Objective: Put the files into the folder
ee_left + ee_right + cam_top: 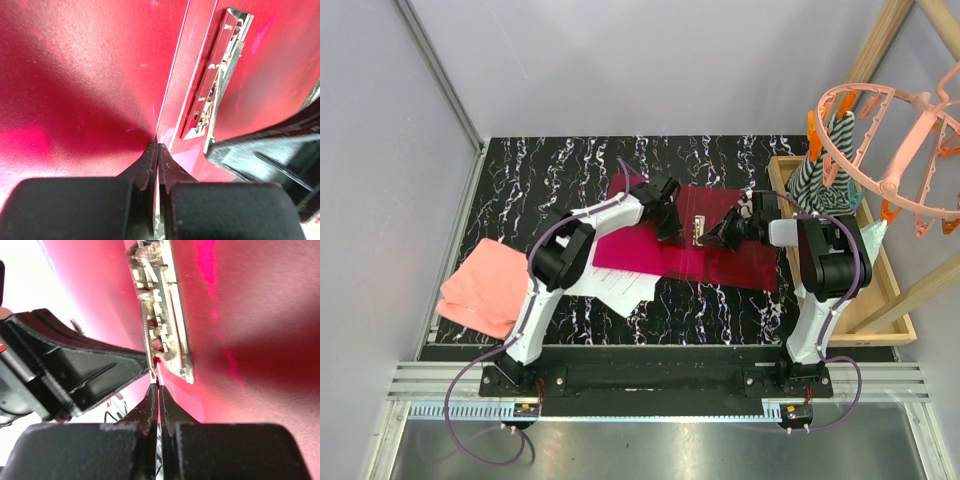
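The dark red folder (735, 258) lies open on the black marbled table, its metal clip (700, 228) at the middle. Its left cover (632, 245) looks brighter and seems raised. White files (623, 285) lie at the folder's near left corner, partly under it and my left arm. My left gripper (670, 228) is shut with its tips at the folder's spine crease left of the clip (215, 85). My right gripper (722, 235) is shut on the end of the clip's metal lever. The two grippers' tips (158, 146) (158, 385) are close together.
A pink folded cloth (480, 285) lies at the table's left edge. A wooden tray (880, 290) and a peach hanger rack (890, 150) with striped fabric stand at the right. Grey walls close the back and left.
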